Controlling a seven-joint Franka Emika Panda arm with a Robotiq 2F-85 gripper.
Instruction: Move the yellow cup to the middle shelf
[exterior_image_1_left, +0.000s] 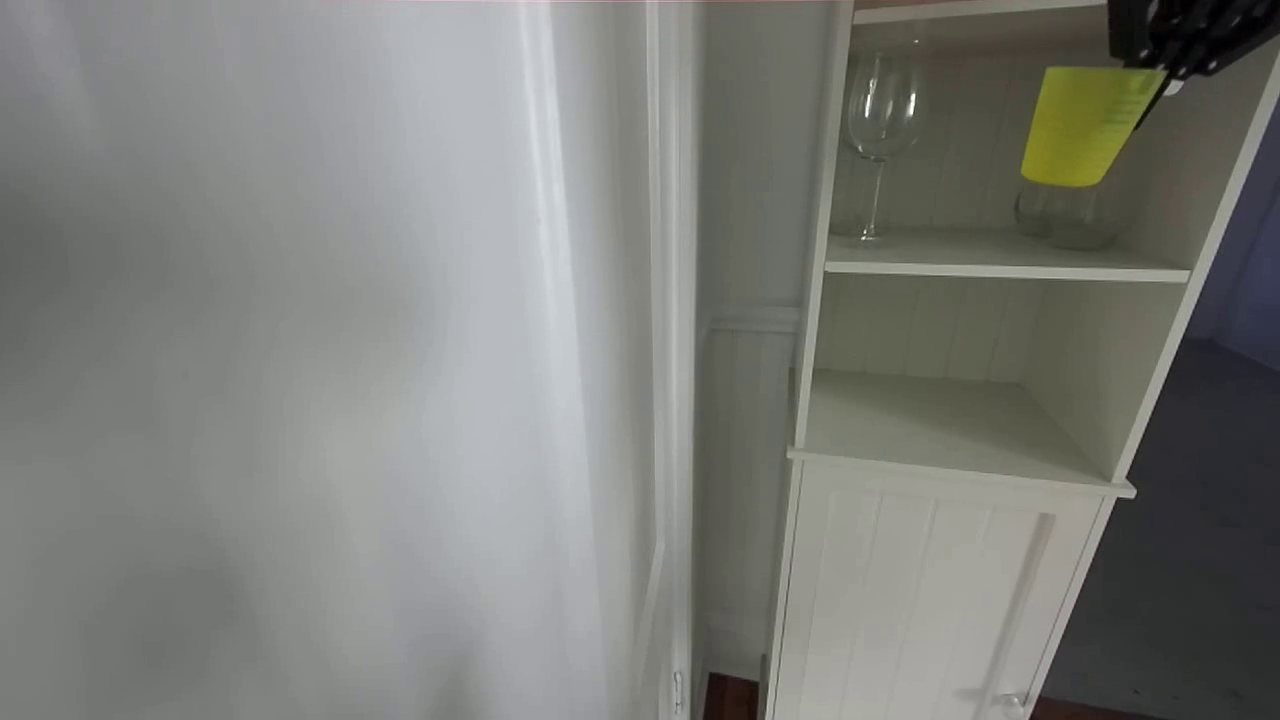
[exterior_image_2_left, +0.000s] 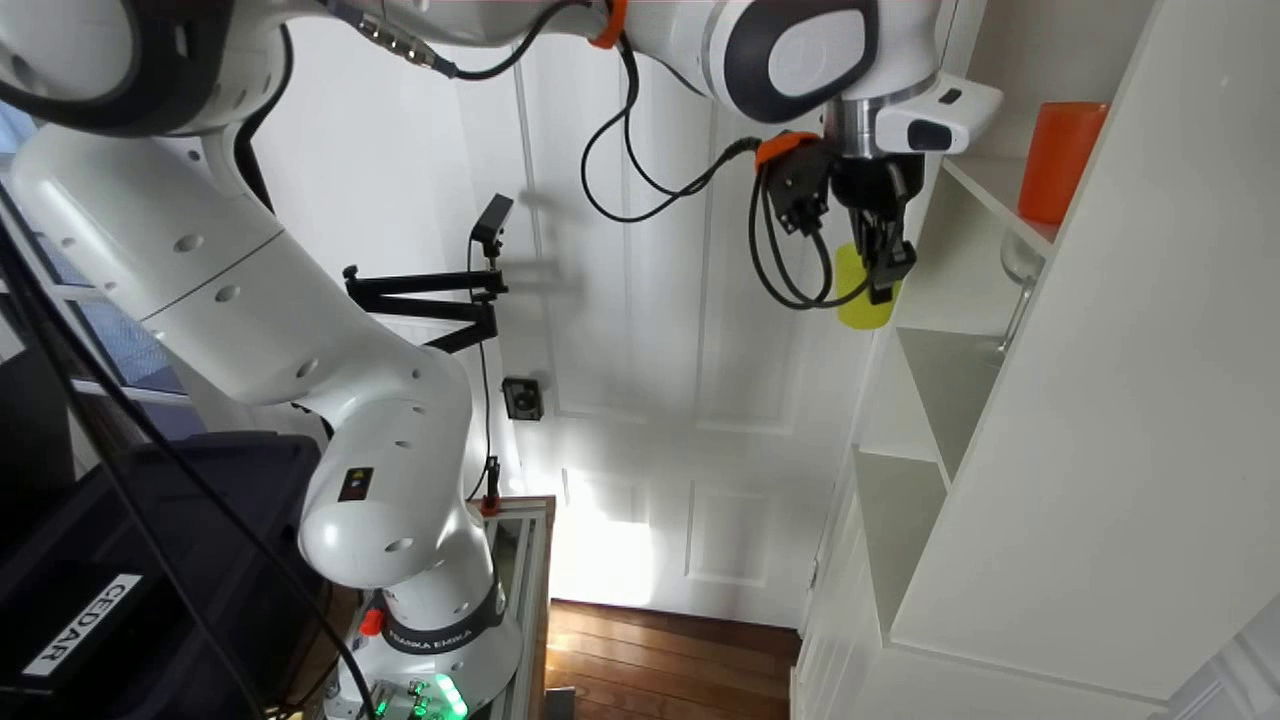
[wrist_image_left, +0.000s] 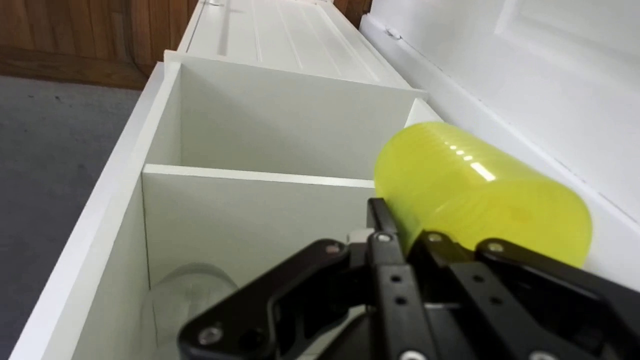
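Note:
The yellow cup (exterior_image_1_left: 1085, 130) hangs near upright, base down, from my gripper (exterior_image_1_left: 1160, 90) in front of the open white cabinet. In an exterior view the cup (exterior_image_2_left: 862, 316) is outside the cabinet's open front, below my gripper (exterior_image_2_left: 882, 280). In the wrist view my gripper (wrist_image_left: 395, 220) is shut on the wall of the cup (wrist_image_left: 475, 160) near its rim; the far fingertip is partly hidden. The middle shelf (exterior_image_1_left: 1000, 270) is a thin white board, lower than the cup. It also shows in an exterior view (exterior_image_2_left: 945, 375) and the wrist view (wrist_image_left: 257, 176).
A clear wine glass (exterior_image_1_left: 882, 110) stands at one end of the middle shelf. A clear squat glass (exterior_image_1_left: 1082, 232) stands toward the opposite end. An orange cup (exterior_image_2_left: 1062, 165) is on the shelf above. The cabinet's side panel (exterior_image_2_left: 1100, 400) and a white door (exterior_image_2_left: 640, 300) flank the opening.

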